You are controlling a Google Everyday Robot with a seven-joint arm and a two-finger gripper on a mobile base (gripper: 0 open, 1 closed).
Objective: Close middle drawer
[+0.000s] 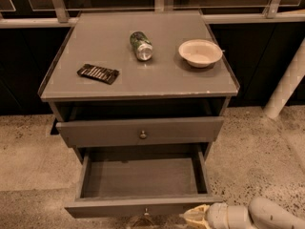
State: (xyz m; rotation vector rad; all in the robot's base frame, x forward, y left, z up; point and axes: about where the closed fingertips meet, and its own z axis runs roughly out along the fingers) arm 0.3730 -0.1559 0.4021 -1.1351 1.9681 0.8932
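Note:
The middle drawer [119,207] of the grey cabinet is pulled far out, and its shallow empty tray [140,178] is in full view. Its flat front runs along the bottom of the camera view, with a small knob [145,212] at centre. My gripper [194,217] comes in from the bottom right on a white arm [257,216]. Its yellowish tip sits just below the right part of the drawer front, close to it or touching it.
The drawer above [140,130], with a round knob [143,134], stands slightly out. On the cabinet top [157,82] lie a green can [141,45] on its side, a white bowl [200,52] and a dark snack packet [98,73]. A white post [286,87] stands at the right, on speckled floor.

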